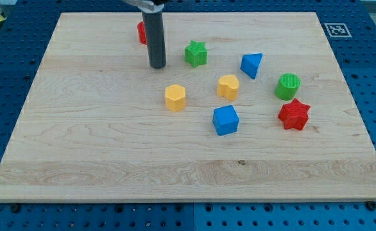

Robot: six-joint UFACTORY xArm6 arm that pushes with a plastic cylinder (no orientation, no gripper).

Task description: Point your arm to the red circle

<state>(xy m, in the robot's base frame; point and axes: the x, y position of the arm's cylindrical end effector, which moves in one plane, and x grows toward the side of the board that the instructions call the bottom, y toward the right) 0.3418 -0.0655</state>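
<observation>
**Rod beside a half-hidden red block near the surface's top edge**

The wooden surface [111, 160] has wide bare room across the view's bottom and down its left side; the blocks gather in the upper middle and right. Nearest an edge is the red block [140, 32], close to the view's top edge. The dark rod covers its right part, so its round shape cannot be confirmed.

The rod enters from the view's top, its upper end cut off. My tip [157, 66] rests on the surface just below and right of the red block, left of the green star [196, 53]. This end effector is a plain rod: nothing to spread or pinch, and it holds nothing. The rod does not touch the red block.

Well apart to the right lie the yellow hexagon [175, 97], yellow heart [228, 86], blue cube [226, 120], blue triangle [252, 65], green cylinder [288, 86] and red star [294, 115].
</observation>
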